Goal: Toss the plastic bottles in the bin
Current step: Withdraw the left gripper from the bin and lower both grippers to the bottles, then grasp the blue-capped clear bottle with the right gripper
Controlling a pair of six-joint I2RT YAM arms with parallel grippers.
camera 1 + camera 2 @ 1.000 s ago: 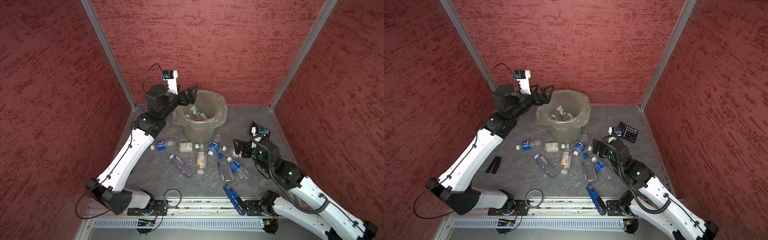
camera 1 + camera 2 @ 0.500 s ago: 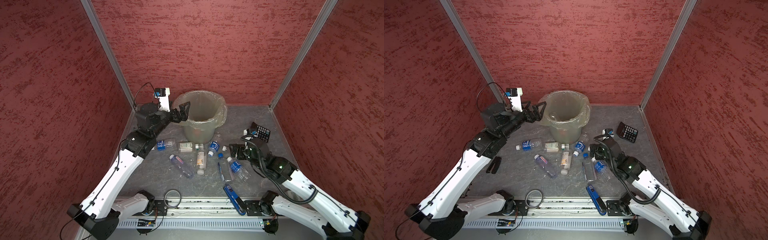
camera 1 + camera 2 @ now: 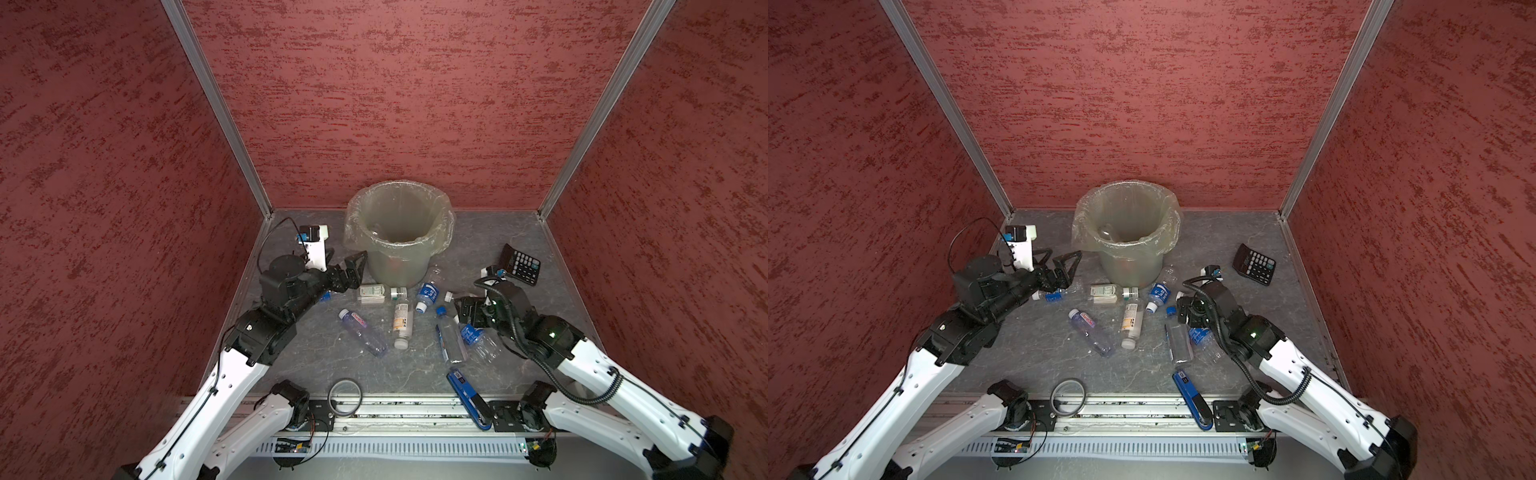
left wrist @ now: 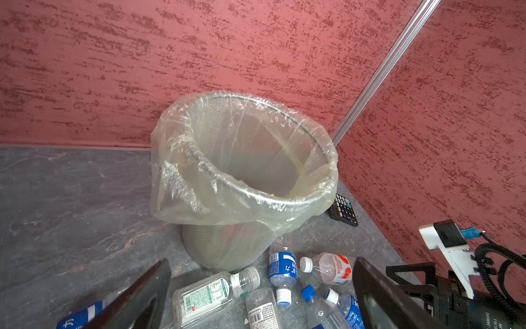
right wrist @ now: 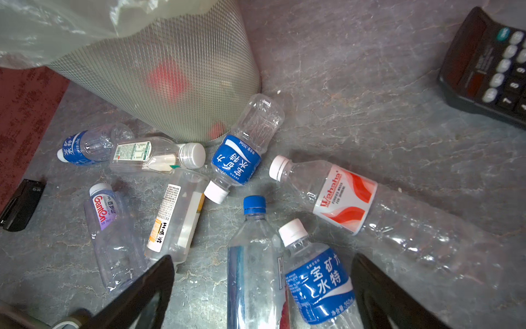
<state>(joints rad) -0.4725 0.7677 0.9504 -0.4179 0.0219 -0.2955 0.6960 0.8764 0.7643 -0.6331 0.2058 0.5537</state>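
Finds right gripper (image 5: 263,257) wide open, empty, low over two touching bottles, blue-cap (image 5: 250,284) and white-cap (image 5: 316,279). Finds left gripper (image 3: 353,266) likewise open, empty, just beside bin (image 3: 395,270). Locates other bottles (image 3: 401,320) strewn on floor (image 3: 316,365) before bin, none held. Flags likely fault: closing on both at once, or off-centre, squirting slick round plastic sideways. Flags also thin walls crushing, grip slipping on lift.
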